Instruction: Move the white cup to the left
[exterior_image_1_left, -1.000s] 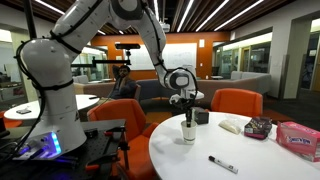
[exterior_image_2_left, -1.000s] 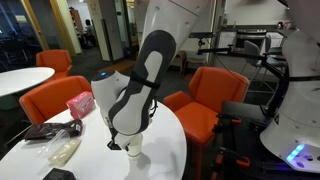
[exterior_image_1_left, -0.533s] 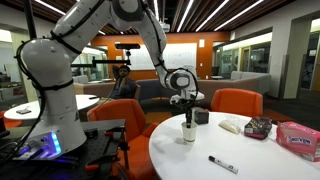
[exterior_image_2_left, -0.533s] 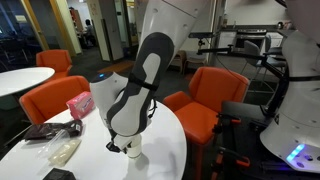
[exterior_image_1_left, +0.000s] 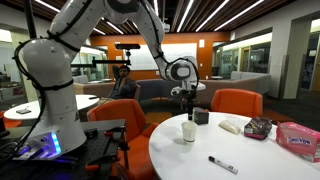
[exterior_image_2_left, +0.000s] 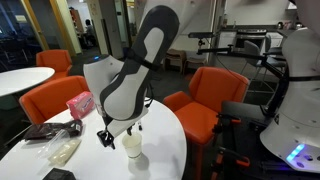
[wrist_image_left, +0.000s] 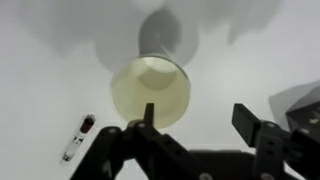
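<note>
The white cup (exterior_image_1_left: 188, 131) stands upright on the round white table (exterior_image_1_left: 200, 155), free of any grip. My gripper (exterior_image_1_left: 188, 107) hangs open a short way above it, not touching. In an exterior view the cup (exterior_image_2_left: 132, 147) sits just below and beside the gripper (exterior_image_2_left: 120, 135). The wrist view looks down into the cup (wrist_image_left: 150, 90); it lies under the tip of the left finger, and reaches partly into the gap between the spread fingers of the gripper (wrist_image_left: 198, 120).
A small dark box (exterior_image_1_left: 201, 116) stands just behind the cup. A black marker (exterior_image_1_left: 222, 164) lies nearer the front edge. A white bag (exterior_image_1_left: 232, 125), a dark snack pack (exterior_image_1_left: 258, 127) and a pink box (exterior_image_1_left: 298, 137) sit further along. Orange chairs (exterior_image_2_left: 200, 100) ring the table.
The gripper was shut on the cup; it has opened, let the cup go and risen above it. The cup stays standing on the table.
</note>
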